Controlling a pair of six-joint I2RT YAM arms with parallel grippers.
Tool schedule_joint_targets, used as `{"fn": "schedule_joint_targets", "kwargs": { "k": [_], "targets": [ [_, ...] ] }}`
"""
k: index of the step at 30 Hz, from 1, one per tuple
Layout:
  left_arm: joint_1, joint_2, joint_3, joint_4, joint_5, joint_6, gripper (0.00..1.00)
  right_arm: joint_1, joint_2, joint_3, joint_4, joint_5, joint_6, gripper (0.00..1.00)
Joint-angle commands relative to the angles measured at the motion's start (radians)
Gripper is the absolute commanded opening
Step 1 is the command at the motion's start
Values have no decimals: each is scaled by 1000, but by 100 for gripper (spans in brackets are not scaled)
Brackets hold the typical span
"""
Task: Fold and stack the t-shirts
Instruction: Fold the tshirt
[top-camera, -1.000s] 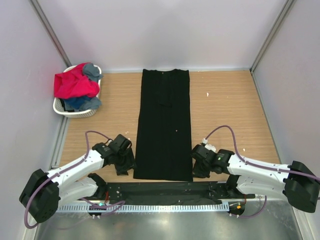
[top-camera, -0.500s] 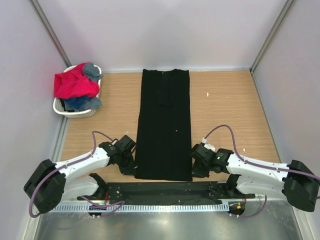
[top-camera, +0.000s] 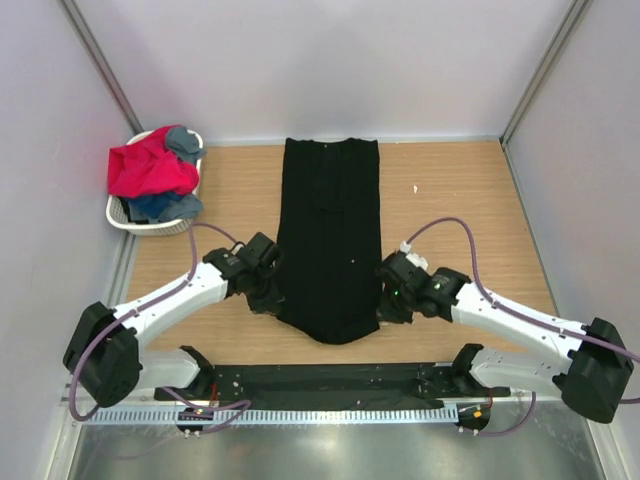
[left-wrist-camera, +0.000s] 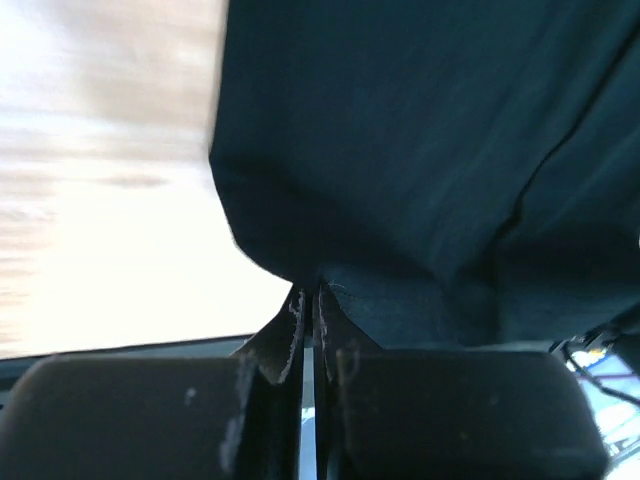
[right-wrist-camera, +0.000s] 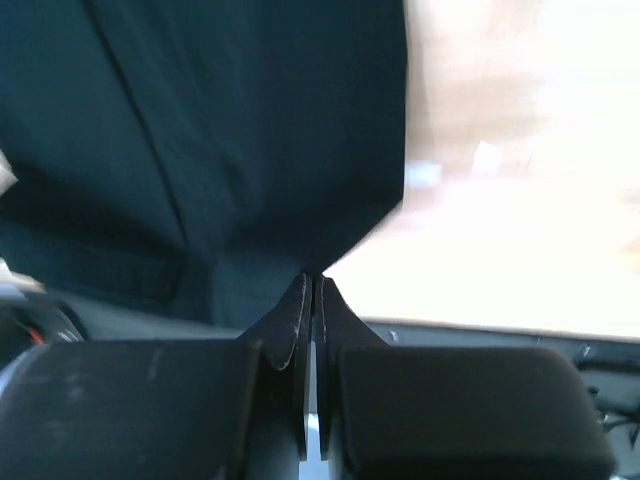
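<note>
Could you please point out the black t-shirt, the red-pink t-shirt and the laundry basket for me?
black t-shirt (top-camera: 330, 215), top view, flat middle
red-pink t-shirt (top-camera: 148, 168), top view, bunched middle
laundry basket (top-camera: 155, 227), top view, near wall

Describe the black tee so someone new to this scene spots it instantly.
On the wooden table, running down its middle from the far edge, lies a long, narrow black t-shirt. It is the only garment spread out. The other tees sit bunched in the white basket at the far left.
</note>
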Motion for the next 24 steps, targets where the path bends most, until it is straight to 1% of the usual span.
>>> {"fn": "schedule_joint_targets", "kwargs": {
  "k": [1, 3, 4, 5, 7, 8, 15, 20, 21, 24],
  "targets": [
    [60, 54, 110, -41, -26, 100, 0, -136, 40, 129, -40, 34, -193, 1],
    [87, 91, 161, -45, -23, 146, 0, -184, 95, 177, -37, 29, -269, 1],
    [98, 134, 184, -48, -18, 162, 0, -202, 115, 224, -37, 34, -302, 1],
    [115, 153, 234, -46, -18, 186, 0, -239, 141, 246, -37, 35, -363, 1],
    [136, 211, 288, -46, -18, 208, 0, -277, 216, 309, -28, 21, -403, 1],
    [164, 231, 335, -45, -17, 215, 0, -310, 236, 327, -23, 14, -434, 1],
    [247, 390, 527, -23, -14, 267, 0, -437, 405, 470, 44, -25, -534, 1],
    [308, 484, 595, 3, 17, 281, 0, -515, 534, 538, 116, -78, -572, 1],
    [314, 509, 613, 4, 22, 284, 0, -528, 555, 557, 128, -112, -577, 1],
    [334, 558, 671, 8, 26, 303, 0, -551, 624, 608, 130, -130, -600, 1]
  ]
}}
